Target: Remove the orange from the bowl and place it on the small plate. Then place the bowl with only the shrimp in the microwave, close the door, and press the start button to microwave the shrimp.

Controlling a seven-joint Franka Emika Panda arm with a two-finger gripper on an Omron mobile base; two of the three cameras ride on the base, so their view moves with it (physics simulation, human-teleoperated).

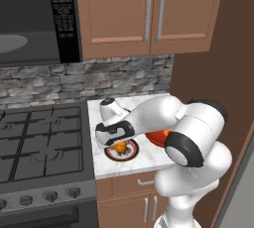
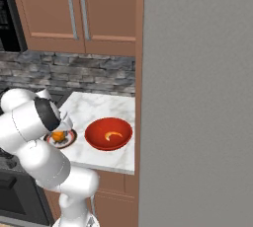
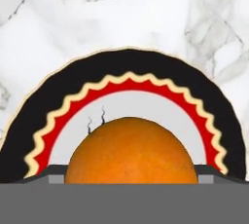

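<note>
The orange point(image 3: 131, 150) rests on the small plate point(image 3: 126, 67), a round plate with a black and red rim on the marble counter. My gripper point(image 3: 131, 177) hangs straight over it, and its fingertips are on either side of the orange, but it is still open. To the right of the plate point(image 2: 69, 139) stands the red bowl point(image 2: 96, 139) with the curved shrimp point(image 2: 113, 135) inside. My arm hides most of the bowl point(image 1: 158, 138) in the left base view. The microwave point(image 1: 30, 19) hangs at the upper left, its cavity and grey turntable point(image 1: 10, 43) exposed. Its door is out of view.
A black gas stove point(image 1: 39, 142) adjoins the counter point(image 2: 99, 107) on the left. Brown wall cabinets point(image 1: 149, 9) hang above the stone backsplash. A tall brown panel point(image 2: 197, 97) walls off the counter's right side. The microwave keypad point(image 1: 63, 14) faces me.
</note>
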